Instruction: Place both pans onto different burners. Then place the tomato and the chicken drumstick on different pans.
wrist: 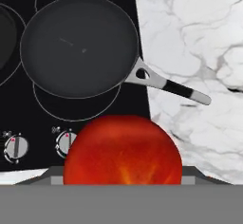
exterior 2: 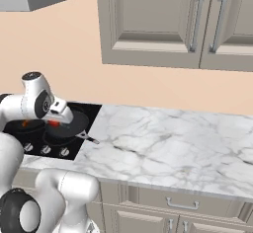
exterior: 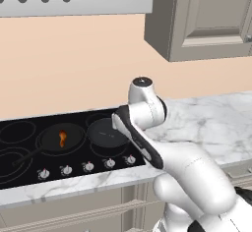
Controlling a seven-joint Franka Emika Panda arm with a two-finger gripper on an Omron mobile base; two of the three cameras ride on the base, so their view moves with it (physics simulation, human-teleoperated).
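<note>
Status entry. Both pans sat on separate burners of the cooktop [exterior: 29, 174]. Left pan [exterior: 61, 138] held the drumstick [exterior: 62, 138]: done. Right pan [wrist: 78, 45] empty. Tomato [wrist: 122, 149] gripped in the gripper [wrist: 122, 182] jaws, above the knobs [wrist: 15, 147], near that pan. Remaining: set tomato inside.

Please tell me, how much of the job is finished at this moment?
Done: both pans sit on burners, and the chicken drumstick lies in the left pan. In hand: the claw holds the tomato above the knobs, near the empty pan. Left: set the tomato in that pan.
</note>
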